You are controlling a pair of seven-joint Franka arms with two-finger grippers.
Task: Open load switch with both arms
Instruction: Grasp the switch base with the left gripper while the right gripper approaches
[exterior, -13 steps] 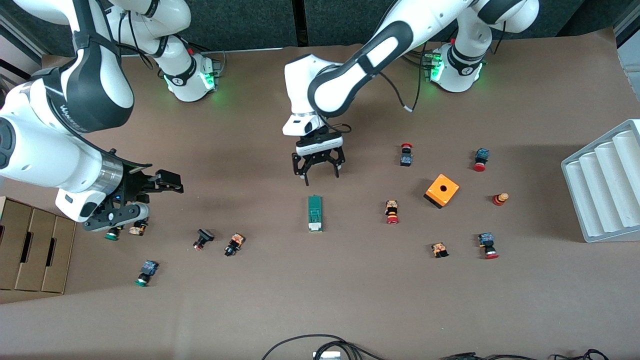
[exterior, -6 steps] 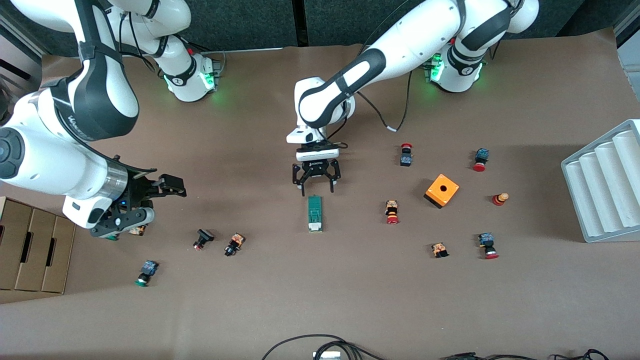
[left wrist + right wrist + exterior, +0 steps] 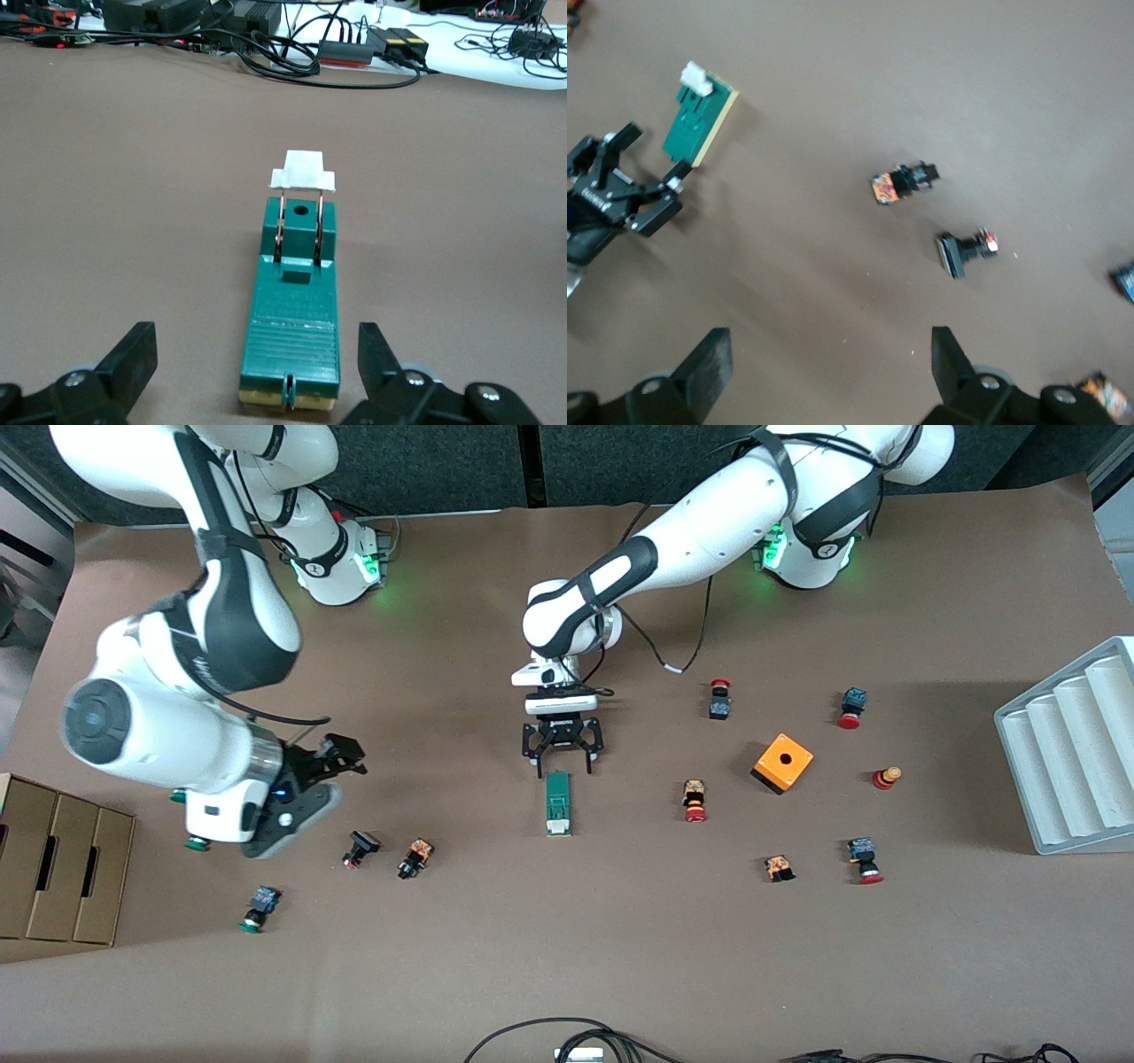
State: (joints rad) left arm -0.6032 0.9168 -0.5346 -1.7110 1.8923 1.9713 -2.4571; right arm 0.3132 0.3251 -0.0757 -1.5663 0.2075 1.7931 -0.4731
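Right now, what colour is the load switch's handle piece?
White, on the green load switch; clearest in the left wrist view.

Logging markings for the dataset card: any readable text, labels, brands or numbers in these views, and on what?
No text can be read with certainty.
Right arm's black link: white lettering, too blurred to read.
Left gripper body: small white mark, too small to read.
Load switch: no text visible.

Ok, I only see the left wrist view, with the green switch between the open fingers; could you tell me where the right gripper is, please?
Observer: The right gripper hangs open over the table toward the right arm's end, apart from the load switch.
Operator: Anything lying between them?
Observer: Two small push buttons.
Operator: And toward the left arm's end?
Observer: An orange cube; the left gripper is over the switch's green end.
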